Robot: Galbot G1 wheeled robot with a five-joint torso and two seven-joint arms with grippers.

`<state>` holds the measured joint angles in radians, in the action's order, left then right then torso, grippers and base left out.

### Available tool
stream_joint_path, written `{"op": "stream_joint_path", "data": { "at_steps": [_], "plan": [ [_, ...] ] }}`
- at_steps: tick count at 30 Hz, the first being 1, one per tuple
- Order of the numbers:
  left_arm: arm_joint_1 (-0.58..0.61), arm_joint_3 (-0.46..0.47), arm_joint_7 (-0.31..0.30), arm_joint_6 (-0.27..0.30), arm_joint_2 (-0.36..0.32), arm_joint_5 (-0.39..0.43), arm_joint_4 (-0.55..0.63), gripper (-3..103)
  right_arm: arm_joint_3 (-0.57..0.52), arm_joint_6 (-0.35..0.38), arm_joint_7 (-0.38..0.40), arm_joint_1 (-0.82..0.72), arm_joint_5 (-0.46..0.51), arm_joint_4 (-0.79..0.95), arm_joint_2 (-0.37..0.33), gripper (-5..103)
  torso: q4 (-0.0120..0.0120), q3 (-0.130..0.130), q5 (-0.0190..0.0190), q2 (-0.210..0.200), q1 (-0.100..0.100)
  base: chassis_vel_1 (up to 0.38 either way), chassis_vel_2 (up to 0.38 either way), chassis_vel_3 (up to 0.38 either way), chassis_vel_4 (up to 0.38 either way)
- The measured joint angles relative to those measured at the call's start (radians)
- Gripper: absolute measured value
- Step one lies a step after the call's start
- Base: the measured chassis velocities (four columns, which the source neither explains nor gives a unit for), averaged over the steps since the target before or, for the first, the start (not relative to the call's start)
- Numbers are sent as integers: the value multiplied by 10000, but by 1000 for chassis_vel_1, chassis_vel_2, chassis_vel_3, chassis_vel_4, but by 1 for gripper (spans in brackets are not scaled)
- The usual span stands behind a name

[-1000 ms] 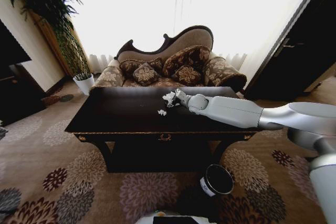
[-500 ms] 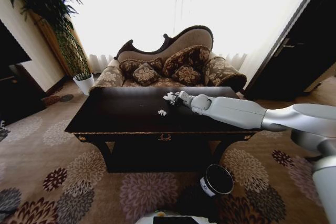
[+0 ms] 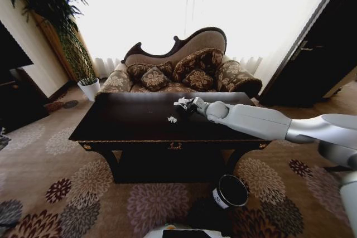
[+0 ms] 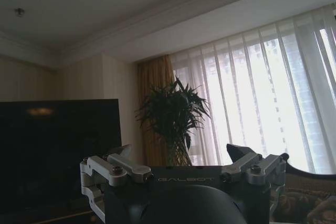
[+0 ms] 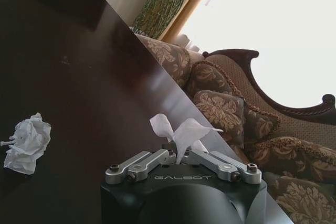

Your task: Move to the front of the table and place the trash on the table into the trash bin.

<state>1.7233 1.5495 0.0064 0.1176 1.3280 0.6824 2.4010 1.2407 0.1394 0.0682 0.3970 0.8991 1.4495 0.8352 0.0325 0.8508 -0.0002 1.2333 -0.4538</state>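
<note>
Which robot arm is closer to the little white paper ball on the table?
Right. Its tool holds a tissue just beyond the paper ball. The left tool faces the window.

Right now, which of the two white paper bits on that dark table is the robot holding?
The larger white crumpled tissue, pinched in the right pincer above the table. The smaller white wad lies loose nearer the front edge.

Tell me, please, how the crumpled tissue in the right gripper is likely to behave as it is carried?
The tissue, pinched in the right gripper, looks thin and soft, so it is probably very light. Its loose corners stick up above the fingers and may flop or flutter. It seems unlikely to roll or break.
</note>
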Motion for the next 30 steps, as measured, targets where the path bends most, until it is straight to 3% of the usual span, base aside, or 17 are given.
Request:
{"op": "stream_joint_path", "data": {
  "at_steps": [9, 12, 14, 19, 20, 23, 25, 28, 30],
  "plan": [
    [-43, -152, 1, 17, -24, -20, -36, 100, -446, -343, -120, -220, 6, 625, -916, 0, -1, 0, 0, 0, 0, 0, 0, 0, 0],
    [-110, -205, 0, 26, -156, -28, -164, 100, -862, -366, -121, -447, 195, 1244, -1706, 0, 1, 0, 2, 0, 0, 0, 0, 0, 0],
    [-122, -224, 0, 27, -171, -30, -185, 100, -946, -357, -114, -490, 265, 1374, -1847, 0, 1, 0, 2, 0, -1, 0, 0, 0, 0],
    [-253, -475, -5, 44, -181, -87, -223, 100, -1884, -132, 38, -1030, 1071, 2848, -3246, 0, 1, -1, 1, 0, 0, 0, 0, 0, 0],
    [-253, -475, -5, 44, -181, -87, -223, 100, -1884, -132, 38, -1030, 1071, 2848, -3246, 0, 1, -1, 1, 0, 0, 0, 0, 0, 0],
    [-334, -601, -7, 53, -202, -96, -231, 100, -3653, 244, 389, -2473, 1958, 4081, -4265, 0, 0, -1, 1, 0, 0, 0, 0, 0, 0],
    [-348, -622, -9, 54, -210, -100, -243, 100, -4089, 301, 464, -2897, 2139, 4304, -4455, 0, 0, -1, 1, 1, 0, 0, 0, 0, 0],
    [-410, -746, -12, 64, -227, -110, -254, 100, -6878, 458, 648, -5505, 2619, 5218, -5262, 0, 2, -1, 0, 1, 1, 0, 0, 0, 0],
    [-418, -772, -11, 65, -226, -113, -253, 100, -7323, 427, 696, -6001, 2647, 5377, -5408, 0, 4, -1, -2, 1, 1, 0, 0, 0, 0]
  ]
}}
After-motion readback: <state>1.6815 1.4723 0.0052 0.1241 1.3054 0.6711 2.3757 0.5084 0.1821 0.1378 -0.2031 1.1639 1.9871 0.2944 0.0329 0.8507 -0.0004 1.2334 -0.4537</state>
